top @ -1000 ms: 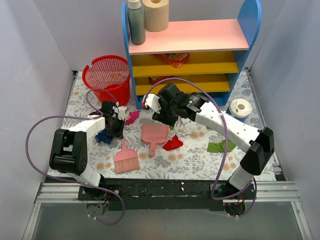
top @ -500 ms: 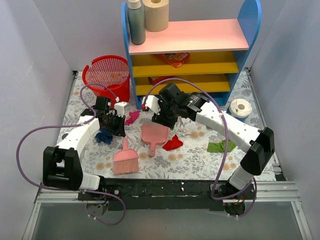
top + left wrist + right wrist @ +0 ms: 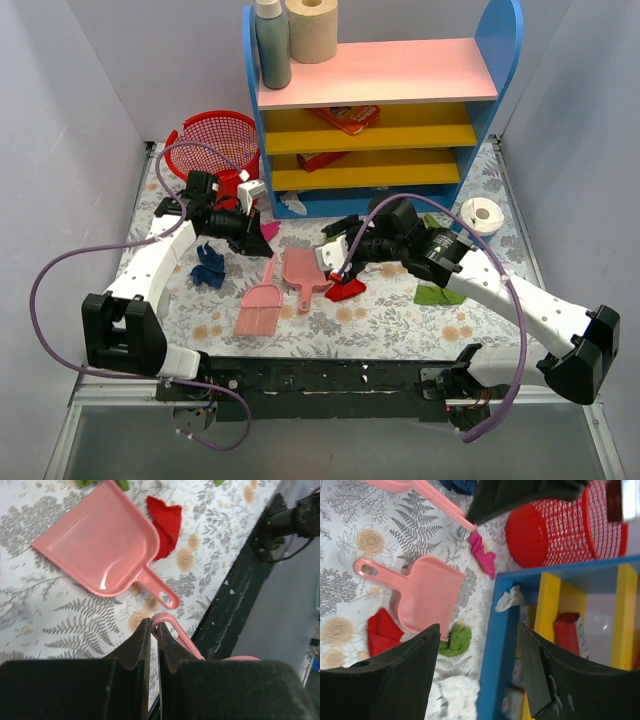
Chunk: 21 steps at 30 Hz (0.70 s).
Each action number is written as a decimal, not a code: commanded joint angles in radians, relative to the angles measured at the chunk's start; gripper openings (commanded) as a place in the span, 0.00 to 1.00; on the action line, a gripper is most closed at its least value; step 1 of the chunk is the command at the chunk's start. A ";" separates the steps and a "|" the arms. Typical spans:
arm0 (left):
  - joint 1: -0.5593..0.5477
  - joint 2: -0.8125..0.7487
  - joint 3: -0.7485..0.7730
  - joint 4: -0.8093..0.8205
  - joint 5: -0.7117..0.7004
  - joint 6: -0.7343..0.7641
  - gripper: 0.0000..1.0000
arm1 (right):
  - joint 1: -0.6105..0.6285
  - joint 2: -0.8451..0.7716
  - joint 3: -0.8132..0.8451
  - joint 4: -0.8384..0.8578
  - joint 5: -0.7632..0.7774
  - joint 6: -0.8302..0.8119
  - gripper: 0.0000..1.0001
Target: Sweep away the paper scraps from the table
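My left gripper (image 3: pixel 250 235) (image 3: pixel 154 622) is shut on the handle of a pink brush (image 3: pixel 260 305) (image 3: pixel 175 632), whose bristles rest on the table (image 3: pixel 400 315). A pink dustpan (image 3: pixel 305 272) (image 3: pixel 105 545) (image 3: pixel 427 592) lies beside it. Paper scraps lie around them: a red scrap (image 3: pixel 345 290) (image 3: pixel 165 520) (image 3: pixel 382 630), a green scrap (image 3: pixel 437 294), a second green scrap (image 3: pixel 456 640), a dark blue scrap (image 3: pixel 208 268), a magenta scrap (image 3: pixel 268 230) (image 3: pixel 482 554) and a white scrap (image 3: pixel 293 203) (image 3: pixel 510 599). My right gripper (image 3: pixel 335 258) (image 3: pixel 479 630) hangs open and empty by the dustpan's right edge.
A red mesh basket (image 3: pixel 215 150) (image 3: pixel 555 530) stands at the back left. The blue, pink and yellow shelf unit (image 3: pixel 380 110) fills the back, with red packets on its shelves. A white tape roll (image 3: pixel 482 214) sits at the right.
My left arm has stretched out and swung the brush right, so it now slants beside the dustpan. My right arm has drawn back from the shelf toward the red scrap, its jaws wider.
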 commanded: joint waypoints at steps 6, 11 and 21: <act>-0.018 0.097 0.153 -0.074 0.224 0.026 0.00 | 0.047 0.054 -0.040 0.111 -0.165 -0.516 0.69; -0.044 0.127 0.201 -0.074 0.260 -0.007 0.00 | 0.061 0.104 -0.028 0.137 -0.218 -0.614 0.70; -0.108 0.166 0.261 -0.066 0.285 -0.048 0.00 | 0.108 0.215 0.037 0.189 -0.205 -0.649 0.68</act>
